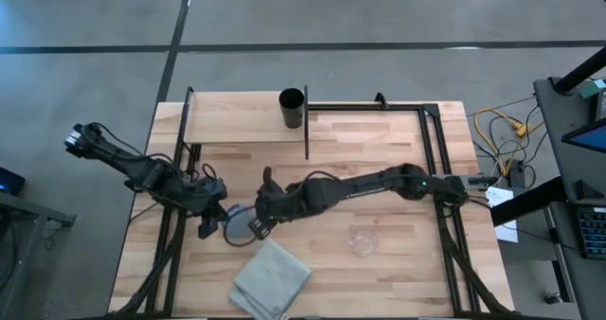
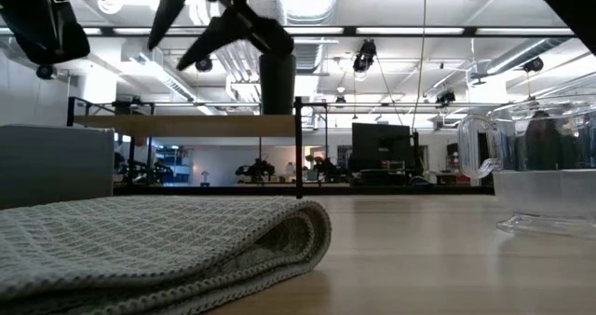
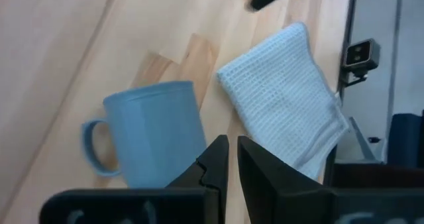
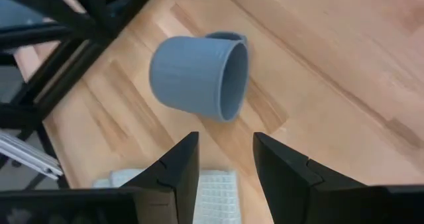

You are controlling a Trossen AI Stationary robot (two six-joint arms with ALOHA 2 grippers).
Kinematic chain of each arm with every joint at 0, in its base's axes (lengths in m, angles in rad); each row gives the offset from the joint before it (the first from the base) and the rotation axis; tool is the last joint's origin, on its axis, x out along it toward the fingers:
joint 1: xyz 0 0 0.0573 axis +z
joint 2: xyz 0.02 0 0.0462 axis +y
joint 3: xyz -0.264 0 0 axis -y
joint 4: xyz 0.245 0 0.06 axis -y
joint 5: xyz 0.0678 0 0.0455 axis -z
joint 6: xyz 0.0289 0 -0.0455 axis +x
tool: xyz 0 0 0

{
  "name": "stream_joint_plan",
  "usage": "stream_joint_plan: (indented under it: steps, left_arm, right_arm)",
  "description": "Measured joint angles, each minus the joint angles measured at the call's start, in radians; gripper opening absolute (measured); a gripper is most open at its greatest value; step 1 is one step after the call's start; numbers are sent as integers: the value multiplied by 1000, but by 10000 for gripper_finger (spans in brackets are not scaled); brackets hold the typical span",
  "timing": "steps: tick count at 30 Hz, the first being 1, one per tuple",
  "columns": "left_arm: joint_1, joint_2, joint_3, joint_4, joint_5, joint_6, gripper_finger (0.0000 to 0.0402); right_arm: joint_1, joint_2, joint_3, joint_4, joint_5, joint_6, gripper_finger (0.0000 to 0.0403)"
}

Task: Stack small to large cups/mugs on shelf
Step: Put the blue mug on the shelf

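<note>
The blue-grey mug [image 1: 237, 227] [image 4: 199, 75] seems to lie on its side on the tabletop, mouth toward my right gripper. My left gripper [image 1: 210, 225] [image 3: 232, 143] is shut, its tips well above the mug. My right gripper [image 1: 257, 227] [image 4: 225, 141] is open, slanting down a short way from the mug's mouth and apart from it. The black cup [image 1: 292, 108] [image 2: 277, 82] stands upright on the pale shelf [image 1: 237, 121] at the far side. The clear glass cup [image 1: 363, 240] [image 2: 545, 171] stands on the table to the right. My left gripper's shut fingertips [image 3: 218, 151] hang in the air well above the mug. They do not touch it.
A folded grey cloth [image 1: 273, 277] [image 2: 158, 245] lies near the front edge, just beyond the mug. Black metal frame uprights [image 1: 307, 121] stand at the shelf's ends and along the table's sides. Bare wood lies between the glass cup and the shelf.
</note>
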Motion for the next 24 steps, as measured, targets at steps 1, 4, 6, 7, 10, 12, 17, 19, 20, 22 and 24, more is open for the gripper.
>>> stream_joint_plan:
  steps: [1,4,6,7,10,12,17,19,20,22,24]
  left_arm:
    - [0,3,0,6,3,-7,19]
    - [0,5,0,6,8,-46,19]
    - [0,1,0,5,14,-51,19]
    - [0,-2,0,5,18,-52,19]
    - [-2,-11,0,-2,25,-81,19]
    - [-2,-16,0,-5,26,-96,19]
    - [-10,-14,-1,-92,28,-130,19]
    - [-16,-11,-2,-128,28,-147,19]
    - [-21,-10,-3,-146,27,-152,19]
    - [-31,-8,-3,-163,26,-153,19]
    - [-43,-6,-3,-159,28,-153,19]
  right_arm:
    - [-9,4,-4,0,-14,-10,137]
    - [-32,16,-23,28,-70,-21,137]
    - [-43,18,-59,80,-98,-37,137]
    - [-48,18,-80,114,-102,-40,137]
    - [-60,16,-142,195,-134,-39,137]
    - [-69,16,-178,245,-187,-32,137]
    - [-77,13,-283,390,-234,-1,137]
    - [-79,11,-307,428,-234,5,137]
    - [-79,10,-315,447,-236,6,137]
    - [-79,7,-328,484,-237,4,137]
    - [-82,5,-334,504,-244,-6,137]
